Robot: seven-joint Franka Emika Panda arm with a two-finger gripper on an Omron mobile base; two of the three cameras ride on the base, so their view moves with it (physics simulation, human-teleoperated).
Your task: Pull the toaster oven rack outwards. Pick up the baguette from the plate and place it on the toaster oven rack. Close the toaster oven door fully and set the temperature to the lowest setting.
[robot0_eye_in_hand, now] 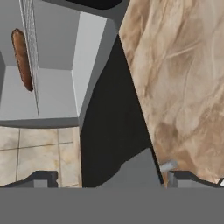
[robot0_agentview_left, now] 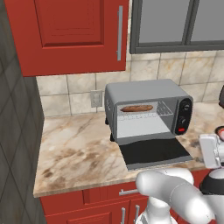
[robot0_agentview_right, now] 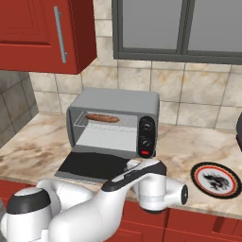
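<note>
The grey toaster oven (robot0_agentview_left: 148,89) (robot0_agentview_right: 113,101) stands on the marble counter. Its dark glass door (robot0_agentview_left: 153,151) (robot0_agentview_right: 92,165) (robot0_eye_in_hand: 111,127) lies folded down flat. Inside the cavity, the baguette (robot0_agentview_left: 136,108) (robot0_agentview_right: 101,117) (robot0_eye_in_hand: 22,59) rests on the wire rack (robot0_agentview_left: 164,109) (robot0_agentview_right: 79,122) (robot0_eye_in_hand: 30,39). The black knob strip (robot0_agentview_left: 184,114) (robot0_agentview_right: 146,132) is on the oven's right side, with a red light at its bottom. My gripper (robot0_eye_in_hand: 114,180) is open, low beside the door's right front corner. A grey piece of the door frame sits between its tips, and it holds nothing.
An emptied round plate (robot0_agentview_right: 216,179) with a red-and-black rim lies on the counter right of the oven. A dark object (robot0_agentview_right: 239,130) stands at the far right edge. Red wall cabinets (robot0_agentview_left: 74,30) and a window hang above. A wall outlet (robot0_agentview_left: 96,98) is left of the oven.
</note>
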